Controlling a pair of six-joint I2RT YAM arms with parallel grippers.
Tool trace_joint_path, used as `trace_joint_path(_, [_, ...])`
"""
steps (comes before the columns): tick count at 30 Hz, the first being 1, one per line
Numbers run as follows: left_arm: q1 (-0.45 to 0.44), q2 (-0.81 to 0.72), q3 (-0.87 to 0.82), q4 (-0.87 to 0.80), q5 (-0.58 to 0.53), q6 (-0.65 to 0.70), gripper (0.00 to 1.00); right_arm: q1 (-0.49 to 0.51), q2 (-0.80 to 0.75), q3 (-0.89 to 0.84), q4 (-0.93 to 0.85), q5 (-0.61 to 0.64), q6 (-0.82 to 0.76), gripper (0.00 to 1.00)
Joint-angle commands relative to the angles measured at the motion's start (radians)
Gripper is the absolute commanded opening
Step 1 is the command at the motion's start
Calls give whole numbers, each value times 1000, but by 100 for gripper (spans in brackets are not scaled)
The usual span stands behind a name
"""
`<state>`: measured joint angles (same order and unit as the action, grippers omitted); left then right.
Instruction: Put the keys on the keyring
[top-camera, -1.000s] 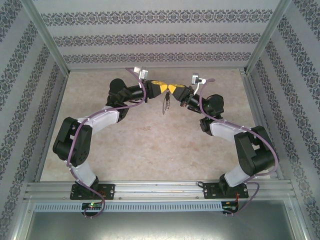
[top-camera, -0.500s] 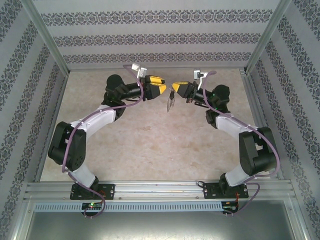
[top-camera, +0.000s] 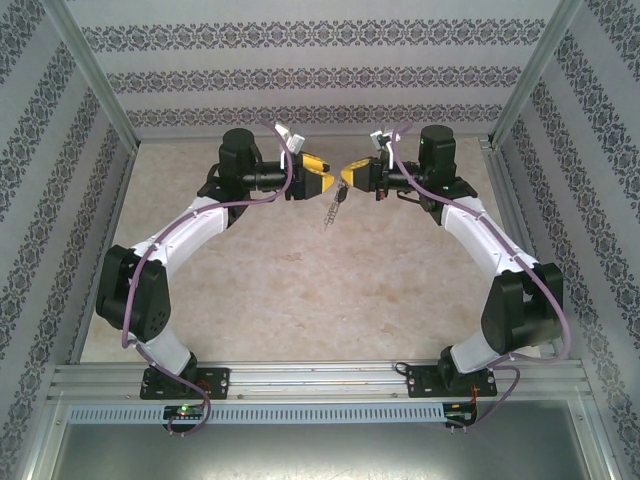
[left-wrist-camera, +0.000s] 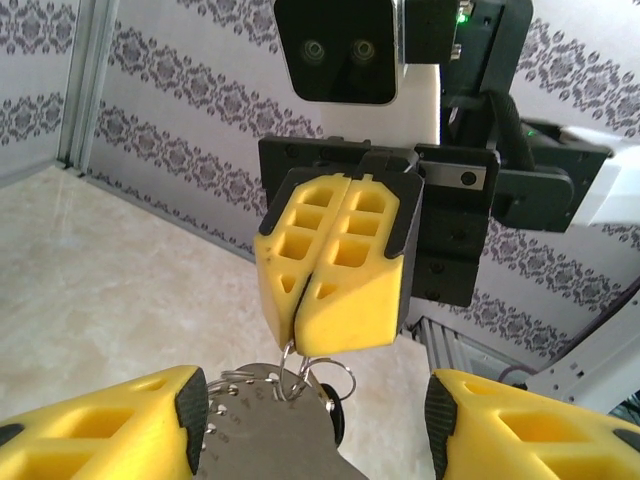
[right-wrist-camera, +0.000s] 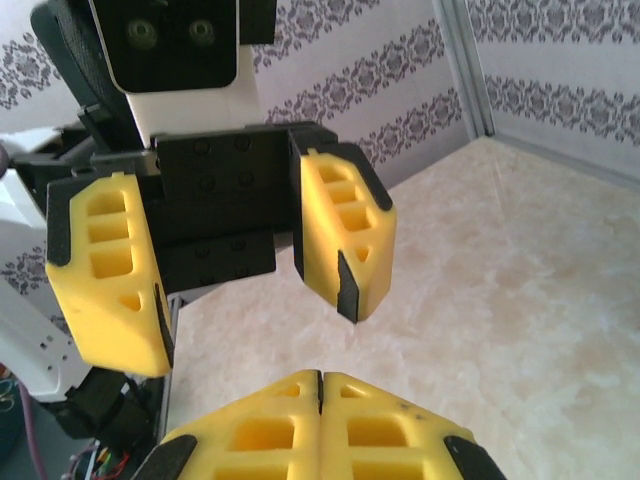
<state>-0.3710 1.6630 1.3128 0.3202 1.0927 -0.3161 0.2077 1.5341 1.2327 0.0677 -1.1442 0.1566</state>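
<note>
The keyring is hanging in mid-air, pinched by the right jaws, which are pressing tightly together; a dark key is dangling by it. The left jaws are facing it, standing wide apart. The left arm and right arm are arching inward above the beige tabletop, with patterned walls enclosing it.

Two tools, the left tool and right tool, one keyring, one key.
</note>
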Motion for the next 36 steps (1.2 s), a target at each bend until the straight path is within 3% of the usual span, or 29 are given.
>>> trace_joint_path(1, [7, -5, 29, -100, 27, 79, 60, -11, -1, 20, -58, -52, -63, 0])
trace_joint_path(22, [-22, 93, 34, 154, 87, -132, 52, 8, 5, 2, 20, -45, -8, 0])
trace_joint_path(36, [-39, 119, 40, 226, 81, -175, 46, 19, 9, 6, 19, -40, -12, 0])
